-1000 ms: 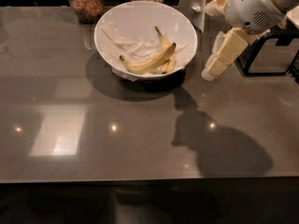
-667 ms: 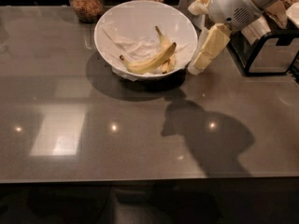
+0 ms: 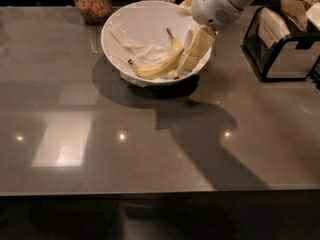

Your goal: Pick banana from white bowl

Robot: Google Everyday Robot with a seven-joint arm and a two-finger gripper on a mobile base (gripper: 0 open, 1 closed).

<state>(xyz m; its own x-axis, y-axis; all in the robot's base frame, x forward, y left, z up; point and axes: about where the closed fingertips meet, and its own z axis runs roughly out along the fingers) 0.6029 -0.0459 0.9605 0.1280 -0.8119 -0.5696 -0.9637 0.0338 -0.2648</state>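
Update: the gripper (image 3: 186, 65) has moved. A second ago it was outside the white bowl (image 3: 111, 38), over the countertop (image 3: 150, 159) at the bowl's 3 o'clock. 0.7 s ago it was at the rim on the same side. Now it is over the rim and inside, angled down toward 7 o'clock, occupying the 3 to 4 o'clock part of the bowl.

- Its tip is beside the lower bend of the banana (image 3: 159, 69). I can't confirm contact.
- Gripper opening: fully open. Nothing is lifted, so I'm treating it as not holding anything yet.
- The banana has not shifted across the three frames. It lies low in the bowl at 5 to 6 o'clock of centre, curving up with the stem pointing to 12 to 1 o'clock, on top of crumpled white paper (image 3: 142, 51).
- The arm's shadow has moved in with it and now falls on the counter at the bowl's 5 o'clock.

Read: the approach is still under way and this is the pre-grasp phase. What's left is to finish the approach, close on the banana and lift it.

Risks:
- The gripper sits close to the bowl wall at 3 o'clock, so clearance is tight.
- A close could catch paper along with the fruit.
- A push on the banana could slide it toward 9 o'clock.

The glass jars (image 3: 92, 3) at 11 o'clock and the black wire holder (image 3: 280, 44) at 3 o'clock are well clear of the work.
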